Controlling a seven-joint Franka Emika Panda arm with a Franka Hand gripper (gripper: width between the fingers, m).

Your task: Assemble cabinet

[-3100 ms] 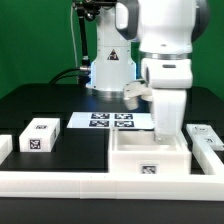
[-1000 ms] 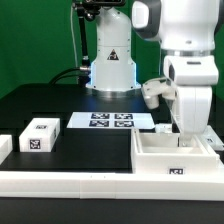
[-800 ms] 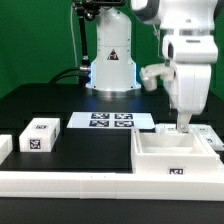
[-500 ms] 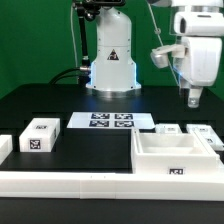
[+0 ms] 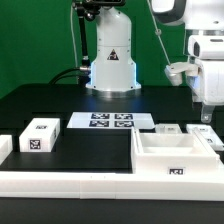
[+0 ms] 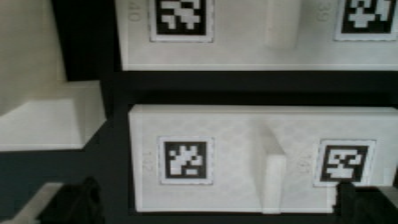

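The cabinet (image 5: 175, 158), a large white open-topped box with a tag on its front, stands at the front of the exterior view's right. My gripper (image 5: 207, 114) hangs in the air behind it and to its right, above two small white tagged parts (image 5: 205, 133). In the wrist view my gripper (image 6: 217, 205) is open and empty. Its dark fingertips (image 6: 68, 200) stand wide apart over a white part bearing two tags (image 6: 231, 150). A small white tagged block (image 5: 40, 134) lies on the exterior view's left.
The marker board (image 5: 112, 121) lies in the middle before the robot base. A long low white rail (image 5: 90, 184) runs along the front edge. Another white piece (image 5: 4, 147) sits at the far left. A further tagged part (image 5: 168, 129) lies behind the cabinet.
The cabinet has slid toward the exterior view's right. My gripper then rose out of it and moved right, over the small parts behind it.
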